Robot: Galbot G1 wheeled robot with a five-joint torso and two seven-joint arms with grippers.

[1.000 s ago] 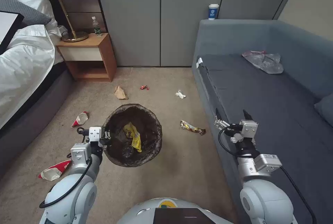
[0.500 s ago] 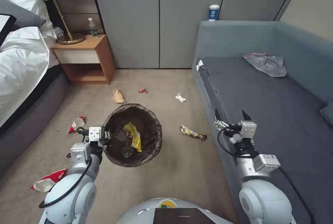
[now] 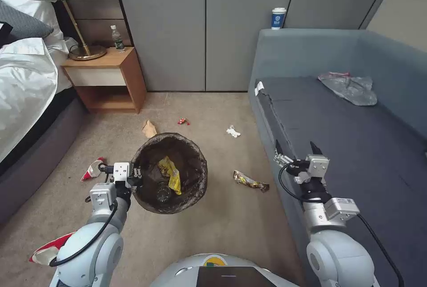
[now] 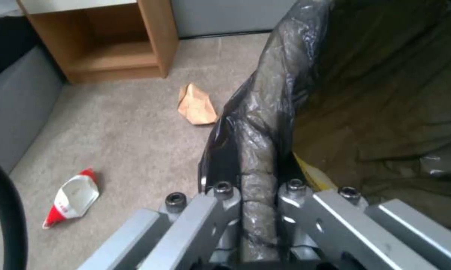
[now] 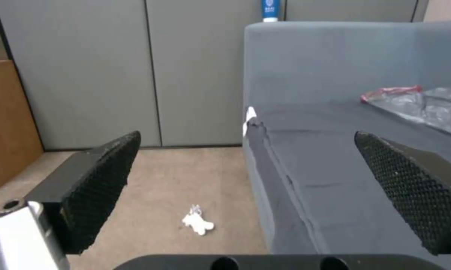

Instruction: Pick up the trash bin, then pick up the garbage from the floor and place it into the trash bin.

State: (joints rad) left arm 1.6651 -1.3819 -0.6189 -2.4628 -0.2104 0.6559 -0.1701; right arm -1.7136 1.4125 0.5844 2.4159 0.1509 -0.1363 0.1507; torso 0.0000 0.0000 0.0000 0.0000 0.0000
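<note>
Trash bin [image 3: 169,173] hangs off the floor, held by left gripper [image 3: 133,175], which is clamped on its bag-lined rim at the bin's left side; a yellow wrapper [image 3: 171,174] and bottle lie inside. Nearest loose garbage: dark snack wrapper [image 3: 250,181] on carpet, just right of the bin, near the sofa [image 3: 356,145] base. Its long axis runs roughly left-right. Right gripper [image 3: 297,149], spread wide and empty, hovers over the sofa's front edge; wrapper lies down and to its left, so right arm is nearer, I judge. White tissue [image 3: 232,131] is farther ahead.

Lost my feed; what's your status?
Left gripper shut on trash bin rim. Right gripper open, empty, above sofa edge. Wrapper on floor, nothing blocking.
</note>
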